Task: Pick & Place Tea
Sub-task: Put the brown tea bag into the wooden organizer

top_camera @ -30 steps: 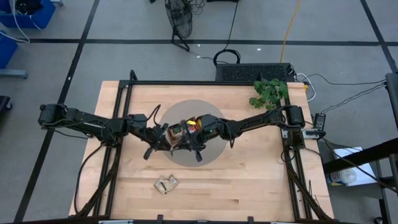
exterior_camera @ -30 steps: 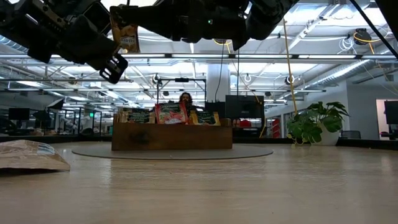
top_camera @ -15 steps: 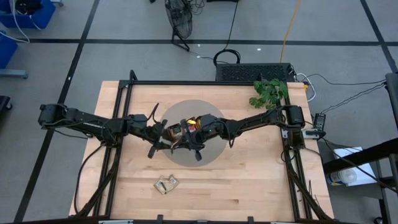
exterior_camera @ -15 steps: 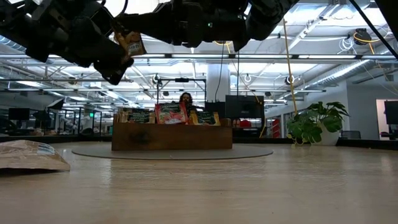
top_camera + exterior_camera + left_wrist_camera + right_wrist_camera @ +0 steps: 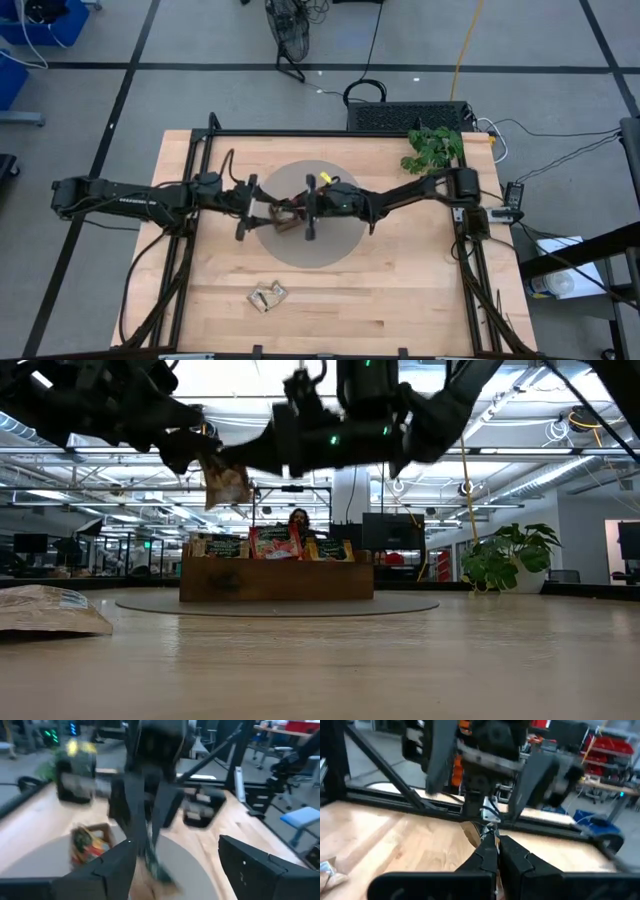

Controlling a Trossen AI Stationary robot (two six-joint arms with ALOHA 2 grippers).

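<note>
Noting both arms as shifted since a second ago: stretching straighter across the table [image 5: 200, 300] now, wrists meeting over the grey round mat [image 5: 335, 250]. Marking the left gripper [image 5: 172, 865] as released, fingers [image 5: 110, 870] spreading wide after clamping the tea sachet [image 5: 226, 485] a second back. Seeing that sachet hanging lower than before in the low view (dropped from near the picture's top to just above the tray line).

Tagging the right gripper [image 5: 495, 852] as clenched, pinching the sachet's upper edge, with the rest dangling below its tips (blurred in the left wrist view, so skipping print details). Placing the sachet between the left gripper's parted fingers, apart from both of them, and in the air above the mat, near the wooden tray [image 5: 275, 580].

Logging more tea standing upright in the tray, red sachets [image 5: 274, 543] in the middle, darker ones either side. Also logging loose sachets [image 5: 268, 295] lying flat on the bare wood toward the table's near edge, well apart from the mat.

Recording the surface as light butcher-block wood inside a black frame. Beyond it: grey floor with dark lines, a potted plant [image 5: 432, 148] at the table's far right corner, an open workshop with ceiling lights, and a person [image 5: 298, 520] showing behind the tray.
</note>
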